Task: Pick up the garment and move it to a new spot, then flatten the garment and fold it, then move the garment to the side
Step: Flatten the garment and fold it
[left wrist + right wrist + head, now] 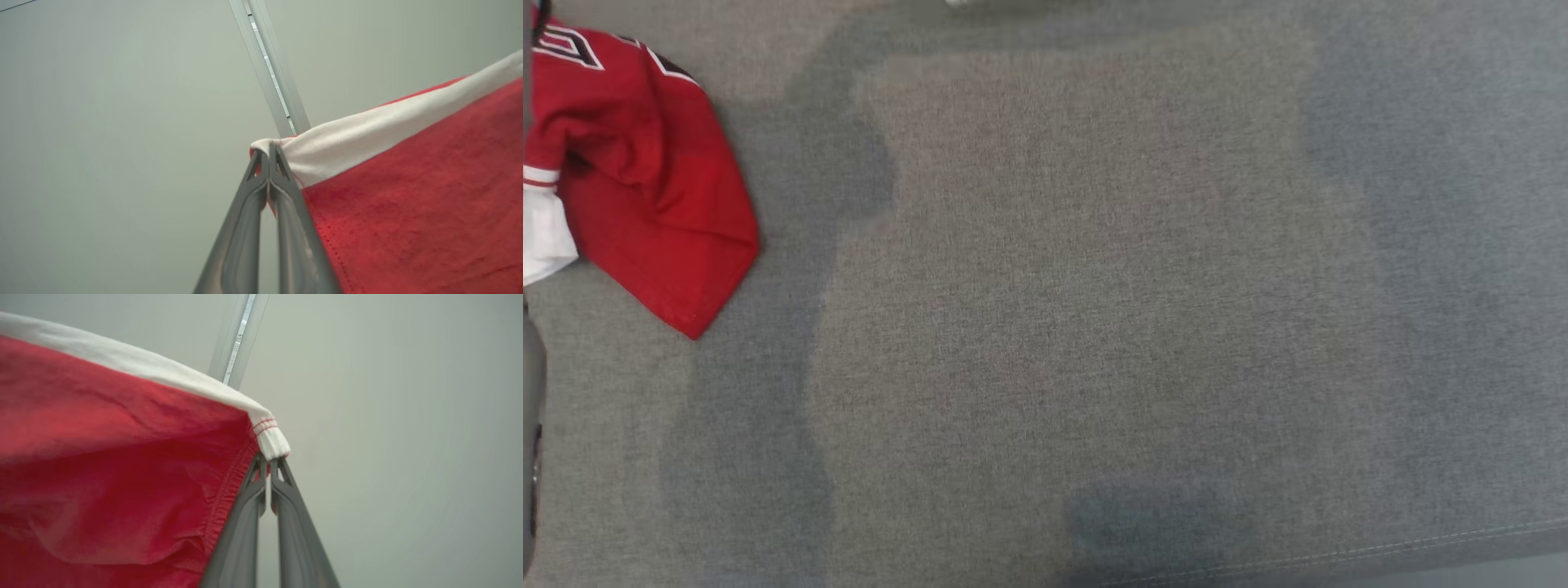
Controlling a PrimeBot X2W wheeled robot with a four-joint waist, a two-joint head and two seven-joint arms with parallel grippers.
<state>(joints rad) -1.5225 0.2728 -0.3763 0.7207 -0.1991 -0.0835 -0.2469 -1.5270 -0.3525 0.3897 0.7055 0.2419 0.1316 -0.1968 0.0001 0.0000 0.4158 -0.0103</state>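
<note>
Grey cloth surface (1094,286) lies under the head camera, with a stitched seam (1339,555) along its near right edge.

On the left gripper (269,149) the fingers are pressed together, tips pinching a corner of the garment (408,212) at its white band (367,139). Red cloth runs from the tips off to this gripper's right, with the band taut along the top edge. Beyond the tips are a pale wall (102,122) and a metal rail (269,69) slanting up.

The right gripper (269,459) is the same, fingers clamped tight on a band corner. The white end with red stitch lines sits just over the tips. The garment (102,465) hangs to this gripper's left, its hem running down beside the left finger. The band (122,363) stretches away up-left, with wall and rail (239,335) behind.

In the head view another garment (645,204) is at the far left edge: a red bunch ending in a low point. It has black-and-white lettering (564,45) up top and a white patch at the edge. Can't tell if it touches the surface.
</note>
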